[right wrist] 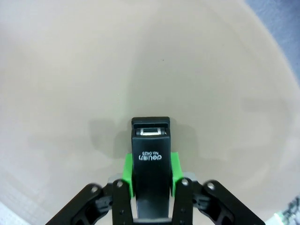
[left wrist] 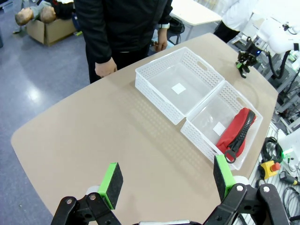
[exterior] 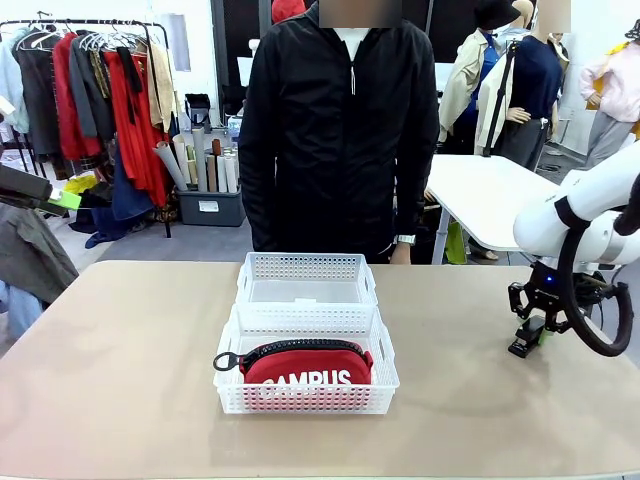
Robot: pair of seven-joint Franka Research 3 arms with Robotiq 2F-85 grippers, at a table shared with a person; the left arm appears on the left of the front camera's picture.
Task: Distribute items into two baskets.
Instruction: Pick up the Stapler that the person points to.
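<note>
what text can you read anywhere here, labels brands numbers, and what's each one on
"CAMPUS": white letters on the red pouch, their lower part hidden behind the near basket wall.
"deli": on the black stapler clamped in the right gripper, upside down in the right wrist view.
"No 0425": on the black stapler, beside the brand.
White stickers on the floors of the near basket and the far basket: too small to read.

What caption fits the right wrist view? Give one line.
Right gripper, fingers shut on the black stapler, over the tan table.
</note>
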